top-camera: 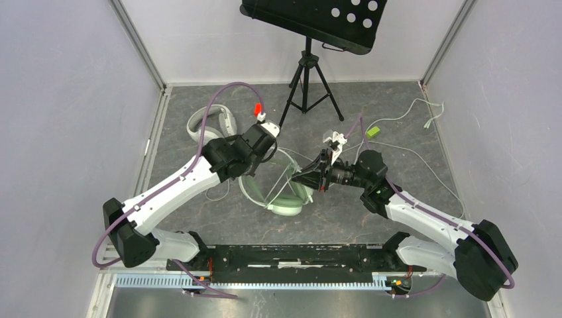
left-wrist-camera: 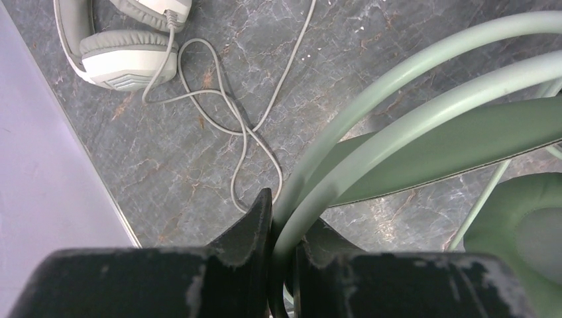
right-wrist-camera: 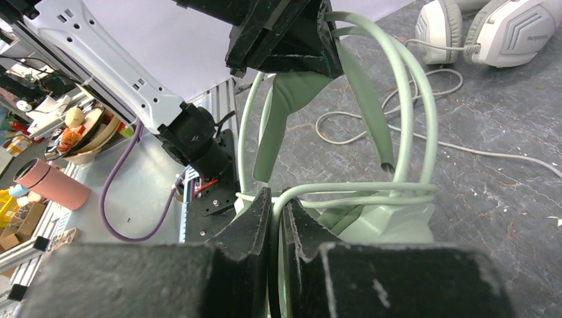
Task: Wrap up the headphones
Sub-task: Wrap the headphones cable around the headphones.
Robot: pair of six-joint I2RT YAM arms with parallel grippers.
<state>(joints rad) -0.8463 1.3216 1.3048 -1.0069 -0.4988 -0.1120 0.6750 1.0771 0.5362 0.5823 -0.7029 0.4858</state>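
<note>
Top external view: the mint-green headset (top-camera: 278, 195) sits near the middle of the dark marbled surface (top-camera: 397, 99), a little toward the near edge, between the two arms. The left gripper (top-camera: 265, 147) has its fingers pressed together on the twin wires of the headband, seen clearly from the left wrist, and holds the band up from above. The right gripper (top-camera: 301, 179) meets the headset from the right. From the right wrist, its fingers (right-wrist-camera: 255, 218) stand almost together with the thin green cable (right-wrist-camera: 344, 191) running into the narrow gap between them, pinched there. Two strands of that cable cross the band's wires just above an earcup (right-wrist-camera: 388, 222).

The white-grey headset (top-camera: 211, 122) lies toward the far-left corner, well apart from both grippers, with its grey cable (left-wrist-camera: 228, 116) loosely looped on the surface beside it. A tripod (top-camera: 306, 83) carrying a black perforated stand (top-camera: 311, 20) is at the middle of the far edge. Toward the far-right corner lie a small green piece (top-camera: 372, 131) and a loose pale cord (top-camera: 424, 162).

Beyond the near edge, the right wrist view catches a pale stacked dish (right-wrist-camera: 89, 136) with a small round tan thing (right-wrist-camera: 74, 118) on it, and a pink cylinder (right-wrist-camera: 54, 185) whose contents cannot be made out.
</note>
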